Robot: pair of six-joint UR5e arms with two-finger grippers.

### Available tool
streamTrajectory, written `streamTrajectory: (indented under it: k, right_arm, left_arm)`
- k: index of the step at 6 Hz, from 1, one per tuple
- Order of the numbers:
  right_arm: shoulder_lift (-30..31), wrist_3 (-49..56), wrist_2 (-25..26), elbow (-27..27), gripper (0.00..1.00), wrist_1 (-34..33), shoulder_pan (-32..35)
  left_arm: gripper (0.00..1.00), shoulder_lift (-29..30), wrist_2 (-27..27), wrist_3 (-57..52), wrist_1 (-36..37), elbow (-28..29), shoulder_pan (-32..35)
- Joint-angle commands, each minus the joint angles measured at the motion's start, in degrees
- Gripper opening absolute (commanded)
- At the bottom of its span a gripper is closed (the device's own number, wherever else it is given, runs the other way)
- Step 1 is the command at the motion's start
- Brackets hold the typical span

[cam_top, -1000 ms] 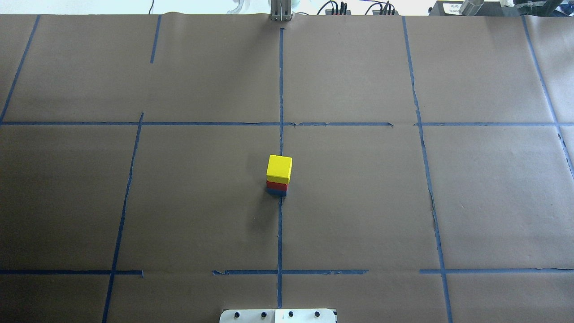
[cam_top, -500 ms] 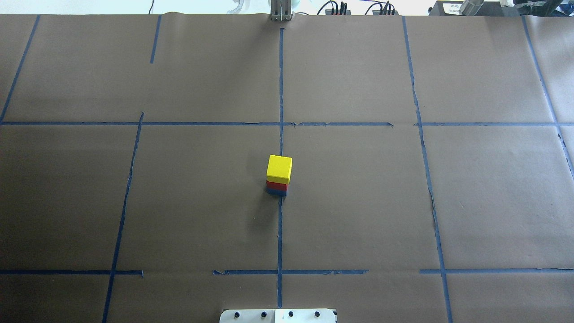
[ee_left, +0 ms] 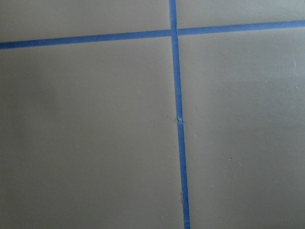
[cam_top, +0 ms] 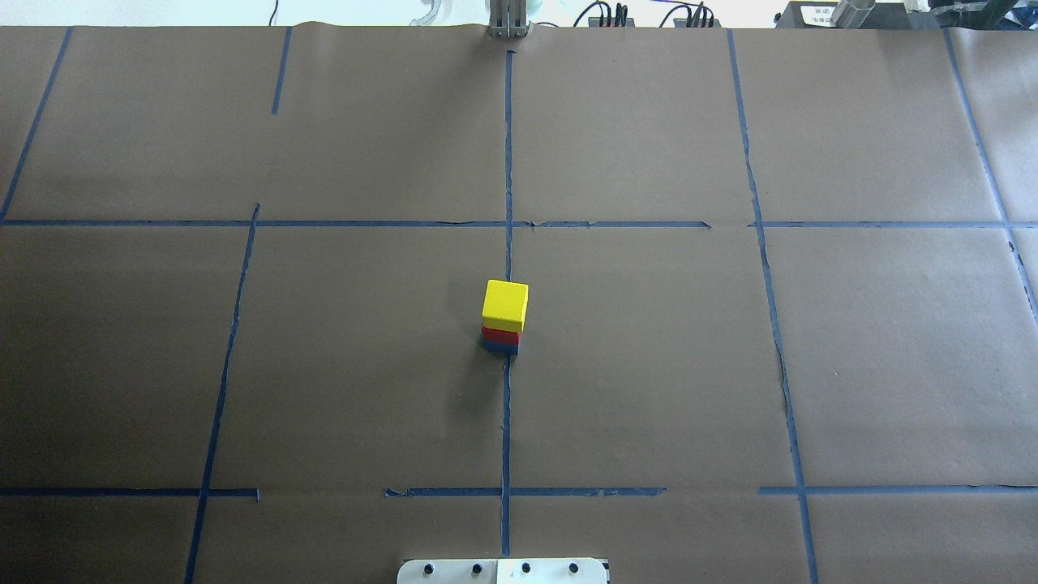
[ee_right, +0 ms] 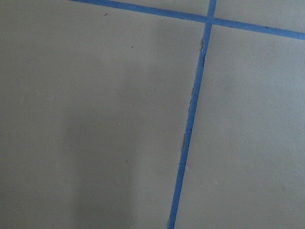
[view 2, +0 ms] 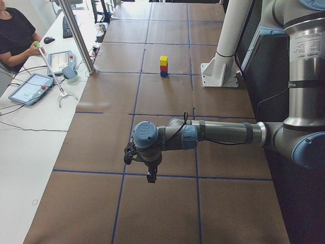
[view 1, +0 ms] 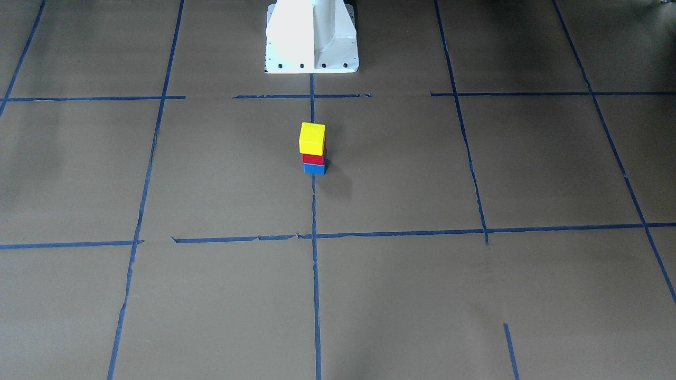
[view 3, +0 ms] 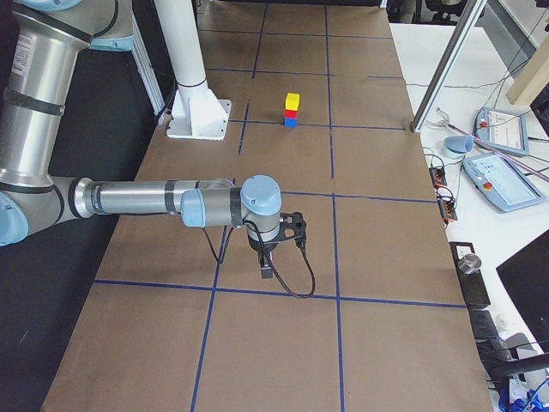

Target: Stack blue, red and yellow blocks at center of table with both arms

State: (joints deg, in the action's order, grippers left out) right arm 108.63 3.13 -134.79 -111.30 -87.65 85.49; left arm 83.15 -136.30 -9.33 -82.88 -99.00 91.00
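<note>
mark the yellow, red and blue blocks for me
yellow block (cam_top: 505, 300): overhead view, on its top face.
red block (view 1: 313, 158): front-facing view, on the side facing the camera.
blue block (view 1: 314, 169): front-facing view, on the side facing the camera.

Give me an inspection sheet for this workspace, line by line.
Surface: brown paper table, blue tape grid.
Job's things: yellow block on red block on blue block, stacked on the centre line.
Clutter: nothing seen.
Grippers: left gripper and right gripper over bare paper, far from the stack; open or shut unclear.
Cables: black cable loops at the right wrist.
Surroundings: white pedestal; tablets and a seated person at a side bench.
</note>
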Motion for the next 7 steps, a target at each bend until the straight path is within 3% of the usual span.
streamTrajectory:
  k: [1,7]
  right_arm:
    - [-0.17,0.03,0.06,0.03,1.0,0.02,-0.15]
    - [-0.53,-0.06,-0.47,0.99,1.0,0.02,-0.24]
  left_arm:
    - [1.0,0.0,0.24,0.19,0.08,-0.24,-0.03]
    - [1.0,0.09,0.33,-0.25,-1.5,-0.59,-0.56]
